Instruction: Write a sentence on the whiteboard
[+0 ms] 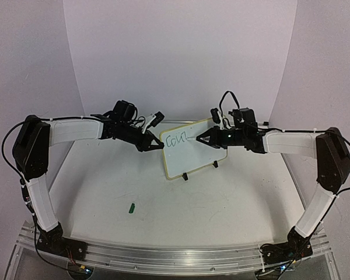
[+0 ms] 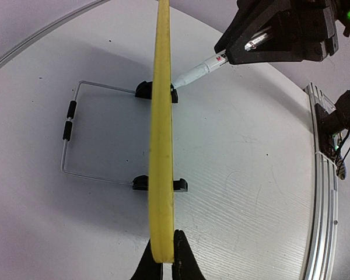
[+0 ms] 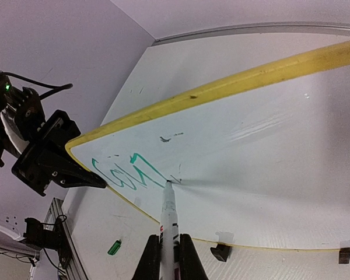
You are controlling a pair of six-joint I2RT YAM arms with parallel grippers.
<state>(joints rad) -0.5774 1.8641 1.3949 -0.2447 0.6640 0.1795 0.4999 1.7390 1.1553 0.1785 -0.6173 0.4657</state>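
Note:
The whiteboard [image 1: 192, 153] stands tilted on its black feet at mid-table, with its pale-yellow rim seen edge-on in the left wrist view [image 2: 161, 134]. Green marker letters of the sentence [image 1: 176, 139], only a few of them, sit near its upper left corner; they also show in the right wrist view [image 3: 125, 172]. My left gripper [image 1: 158, 144] is shut on the board's left edge [image 2: 162, 254]. My right gripper [image 1: 199, 139] is shut on a white marker [image 3: 169, 224] whose tip touches the board just right of the letters.
A green marker cap [image 1: 131, 206] lies on the table in front of the board, also in the right wrist view [image 3: 114, 247]. A wire stand [image 2: 70, 140] props the board from behind. A metal rail [image 1: 175, 254] runs along the near table edge.

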